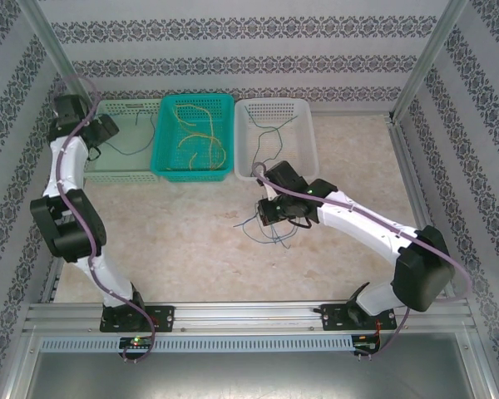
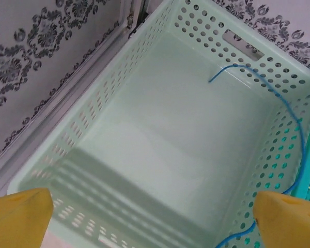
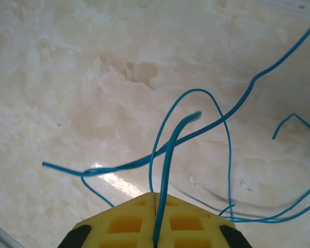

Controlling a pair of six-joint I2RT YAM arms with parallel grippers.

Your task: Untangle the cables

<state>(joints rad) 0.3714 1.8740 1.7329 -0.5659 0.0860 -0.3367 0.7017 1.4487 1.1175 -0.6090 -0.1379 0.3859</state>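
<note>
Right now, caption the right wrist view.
Right gripper shut on a blue cable, other blue cables looping across the table.

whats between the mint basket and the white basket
The teal basket, holding yellow cables, sits between them; the top view shows it.

We are looking at a robotics lab cell, not a home or a shop. Two white robot arms, the left arm (image 1: 66, 216) and the right arm (image 1: 358, 220), are bolted to an aluminium rail (image 1: 249, 316) well in front of the teal basket (image 1: 191, 175). Aluminium posts (image 1: 428, 58) rise behind and to either side of that basket. They carry flat panels (image 1: 233, 50) printed with a repeating ornament, so the walls are a built enclosure. The counter (image 1: 191, 241) in front of the teal basket has a marble-look surface. A pale green basket (image 1: 121, 176) stands just left of the teal one and a white basket (image 1: 309, 141) just right, in one tidy row. Thin blue cables (image 3: 169, 144) lie loose to its front right.
</note>
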